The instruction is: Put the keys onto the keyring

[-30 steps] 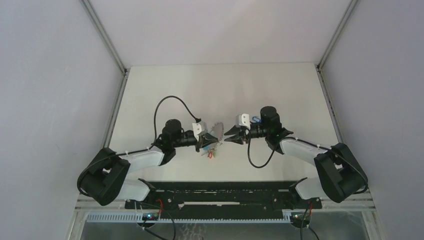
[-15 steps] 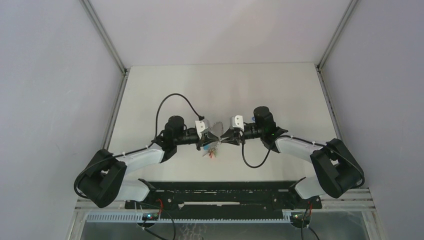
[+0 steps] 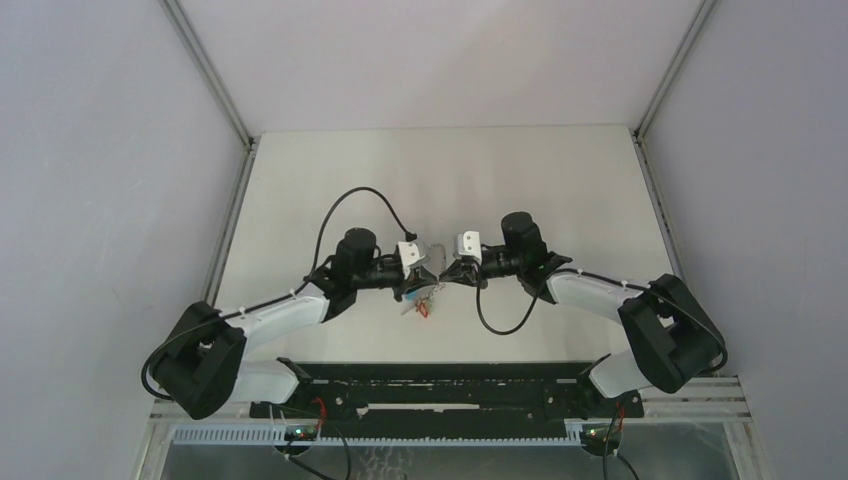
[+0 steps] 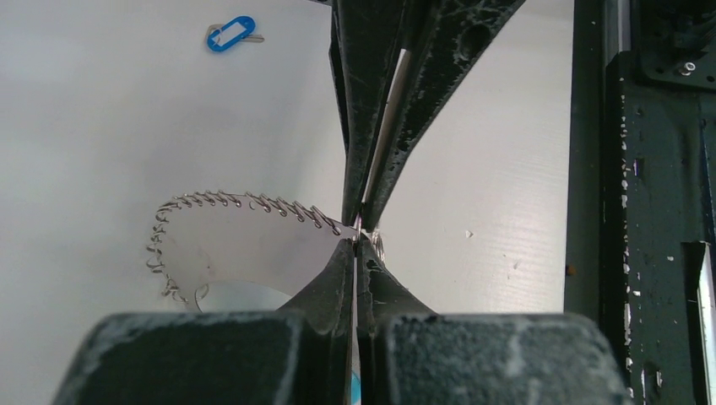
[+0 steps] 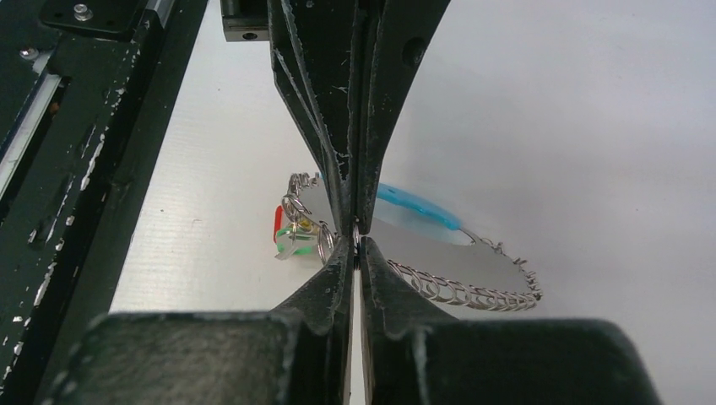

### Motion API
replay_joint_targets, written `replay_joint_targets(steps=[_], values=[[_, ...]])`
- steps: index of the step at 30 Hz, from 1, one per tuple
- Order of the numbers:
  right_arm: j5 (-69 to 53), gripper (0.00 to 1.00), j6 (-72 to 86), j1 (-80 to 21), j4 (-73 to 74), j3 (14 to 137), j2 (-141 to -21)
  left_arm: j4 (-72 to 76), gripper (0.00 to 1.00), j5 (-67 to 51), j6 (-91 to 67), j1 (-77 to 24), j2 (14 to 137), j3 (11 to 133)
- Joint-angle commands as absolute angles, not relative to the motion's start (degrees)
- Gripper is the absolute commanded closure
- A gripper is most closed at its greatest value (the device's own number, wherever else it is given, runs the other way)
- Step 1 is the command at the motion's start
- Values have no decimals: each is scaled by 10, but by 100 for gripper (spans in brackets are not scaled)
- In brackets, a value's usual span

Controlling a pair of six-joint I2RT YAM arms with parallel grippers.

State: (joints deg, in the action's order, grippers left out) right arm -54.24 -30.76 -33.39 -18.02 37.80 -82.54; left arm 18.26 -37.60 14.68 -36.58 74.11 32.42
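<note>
Clamping one keyring tip to tip: left gripper and right gripper, both clenched on its wire. One blue key lying apart on table, eleven o'clock in left wrist view.

1. Left arm and right arm: white link shells between bulky black joints.
2. A black cable loops off each wrist.
3. Small white wrist blocks.
4. Tool fingers: black, wedge-shaped, flecked with pale scuffs.

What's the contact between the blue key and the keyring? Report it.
Apart. The left wrist view shows the blue key lying on the table well away from the keyring, with bare surface between them.
</note>
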Motion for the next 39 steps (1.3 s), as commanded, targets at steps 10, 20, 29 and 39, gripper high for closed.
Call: replay_joint_targets(steps=[10,20,29,39], values=[[-563,100,-290,-330,-222,390,-829,210,73,-366,169,-369,713,336],[-596,100,-256,-317,-284,370,-829,240,67,-385,164,-349,712,312],[-608,100,-246,-314,-302,367,-836,268,72,-416,151,-345,717,307],[-622,100,-221,-306,-343,359,-843,274,76,-423,150,-339,727,304]])
